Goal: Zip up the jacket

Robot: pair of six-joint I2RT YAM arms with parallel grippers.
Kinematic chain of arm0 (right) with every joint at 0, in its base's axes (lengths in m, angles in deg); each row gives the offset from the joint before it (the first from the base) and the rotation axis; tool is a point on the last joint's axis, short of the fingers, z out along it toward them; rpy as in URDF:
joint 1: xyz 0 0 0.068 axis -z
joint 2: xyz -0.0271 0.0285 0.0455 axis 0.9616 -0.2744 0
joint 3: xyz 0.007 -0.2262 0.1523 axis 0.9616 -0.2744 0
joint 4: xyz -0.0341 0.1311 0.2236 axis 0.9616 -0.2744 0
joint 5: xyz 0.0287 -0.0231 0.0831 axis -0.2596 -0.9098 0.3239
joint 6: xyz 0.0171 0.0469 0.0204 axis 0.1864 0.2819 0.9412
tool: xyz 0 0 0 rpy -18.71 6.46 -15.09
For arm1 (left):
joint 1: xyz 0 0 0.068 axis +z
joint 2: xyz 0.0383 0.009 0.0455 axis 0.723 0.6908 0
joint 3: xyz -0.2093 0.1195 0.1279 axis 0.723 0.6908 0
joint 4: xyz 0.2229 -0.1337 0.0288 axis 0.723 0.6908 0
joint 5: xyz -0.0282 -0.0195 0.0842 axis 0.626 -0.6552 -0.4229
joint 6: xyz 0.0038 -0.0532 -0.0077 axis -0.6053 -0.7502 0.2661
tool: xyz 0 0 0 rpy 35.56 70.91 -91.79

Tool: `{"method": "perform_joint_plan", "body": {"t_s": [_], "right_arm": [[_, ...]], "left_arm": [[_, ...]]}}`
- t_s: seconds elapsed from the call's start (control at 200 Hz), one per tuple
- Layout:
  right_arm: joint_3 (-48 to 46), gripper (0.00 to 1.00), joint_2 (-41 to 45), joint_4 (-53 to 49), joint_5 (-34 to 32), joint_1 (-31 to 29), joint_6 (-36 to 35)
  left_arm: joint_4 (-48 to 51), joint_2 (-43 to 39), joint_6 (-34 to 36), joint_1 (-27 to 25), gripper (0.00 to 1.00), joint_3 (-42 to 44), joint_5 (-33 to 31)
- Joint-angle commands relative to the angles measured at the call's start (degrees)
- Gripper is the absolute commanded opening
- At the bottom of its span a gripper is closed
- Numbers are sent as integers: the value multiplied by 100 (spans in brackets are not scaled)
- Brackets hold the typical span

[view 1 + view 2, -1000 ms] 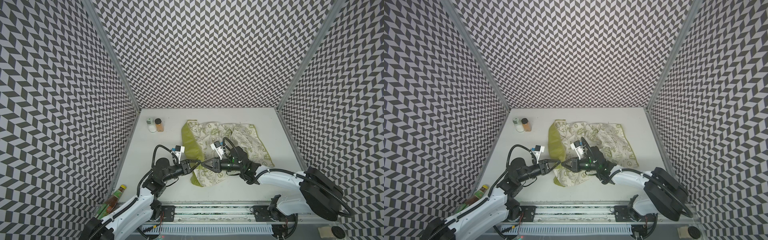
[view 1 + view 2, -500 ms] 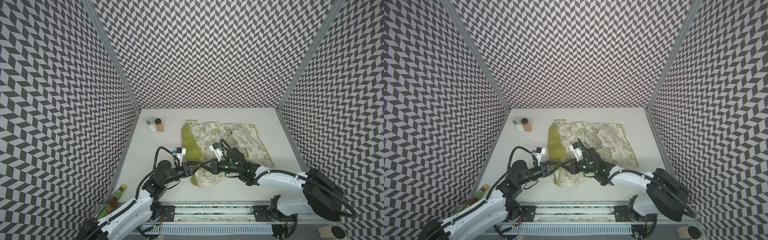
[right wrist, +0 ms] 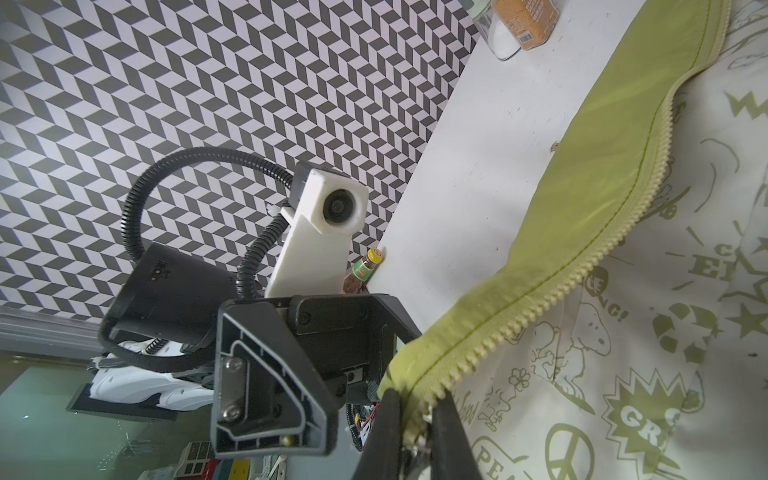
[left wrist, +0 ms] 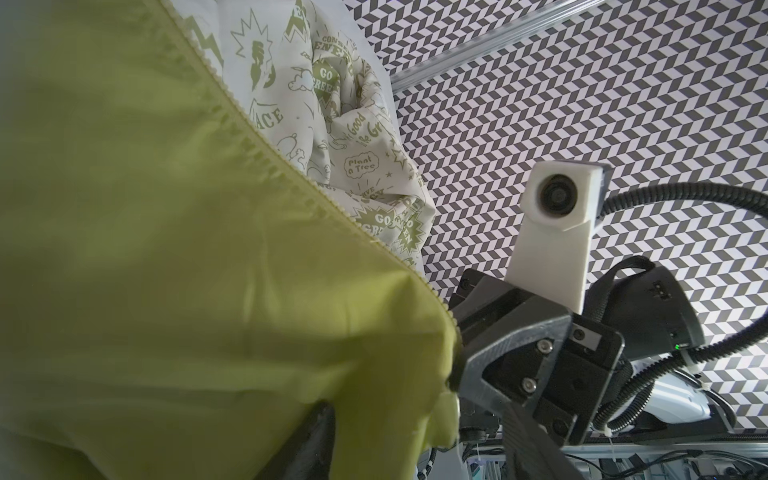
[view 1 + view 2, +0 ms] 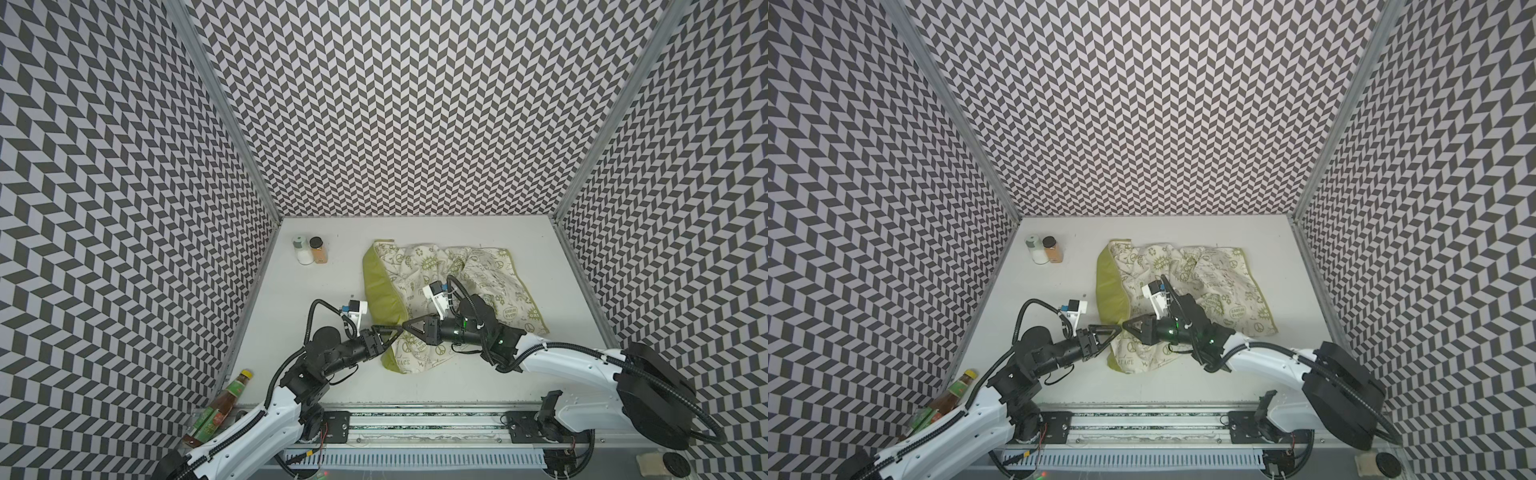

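Right now, the thin lime-green fabric jacket (image 5: pixel 478 270) lies unzipped mid-surface, its zipper end (image 3: pixel 440 386) pinched by the closed right gripper (image 3: pixel 415 428), the left gripper (image 5: pixel 395 331) beside it, opening unclear; next, probably, joining both halves.

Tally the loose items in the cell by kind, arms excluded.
Jacket: 1
Spice jars: 3
Sauce bottle: 1
Total: 5

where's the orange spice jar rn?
In both top views the orange spice jar stands back-left on the table, beside the white jar, left of the jacket.
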Motion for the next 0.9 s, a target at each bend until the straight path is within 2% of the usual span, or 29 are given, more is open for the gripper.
{"method": "perform_joint_plan", "body": {"t_s": [0.0,0.235,0.406,0.601,0.791,0.896], "right_arm": [[23,8,80,341,84,-139,50],[-38,10,60,226,-89,-295,6],[-9,23,130,-3,-156,-293,-94],[9,35,226,-140,-213,-293,-143],[11,46,567,-520,-475,-213,-242],[28,52,992,-1294,-782,12,-477]], "left_arm": [[-359,157,-21,-28,61,27,-65],[-465,513,70,-32,31,-194,-90],[-570,628,49,-25,12,-174,-125],[-575,618,27,9,0,-130,-122],[-639,596,14,76,0,-72,-5],[-674,561,57,235,0,-44,241]]}}
